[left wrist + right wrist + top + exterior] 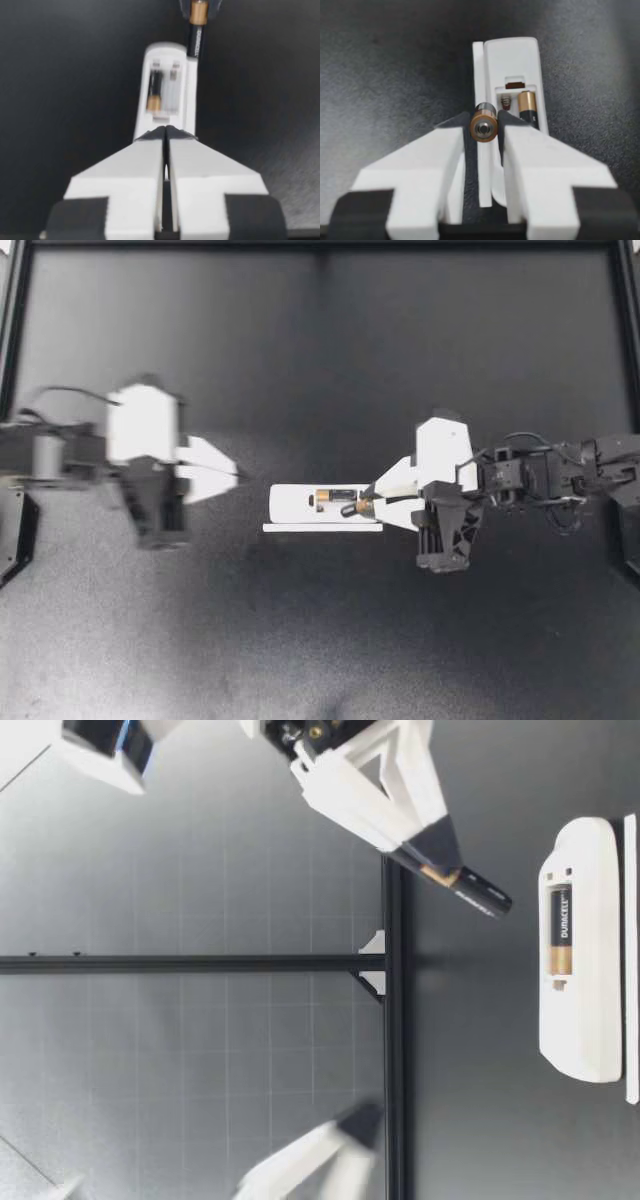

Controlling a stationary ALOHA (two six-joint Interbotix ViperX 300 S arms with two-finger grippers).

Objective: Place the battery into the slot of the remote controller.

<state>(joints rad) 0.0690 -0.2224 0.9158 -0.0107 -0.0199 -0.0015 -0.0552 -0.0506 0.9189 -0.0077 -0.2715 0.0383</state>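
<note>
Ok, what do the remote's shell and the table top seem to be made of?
Remote controller: probably moulded plastic, matte white, with smooth rounded edges and no glare. Table: dark, finely grained surface, perhaps a rubber or textured mat; its speckled sheen leaves that open.

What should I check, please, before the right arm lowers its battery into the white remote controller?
1. Grip: right gripper is shut on the black-and-copper cylindrical battery, with a finger on each side: ok.
2. Free slot: the empty bay with its spring, in the white plastic remote controller, lies open beside the fitted battery: ok.
3. Clearance: the low view shows the held battery above the remote, not touching: ok.
4. Attitude: the held battery is tilted, free end down, not level with the bay: not ok.
5. Sideways line-up with the bay: cannot tell.
6. Left gripper is shut, empty and apart from the remote: ok.
</note>
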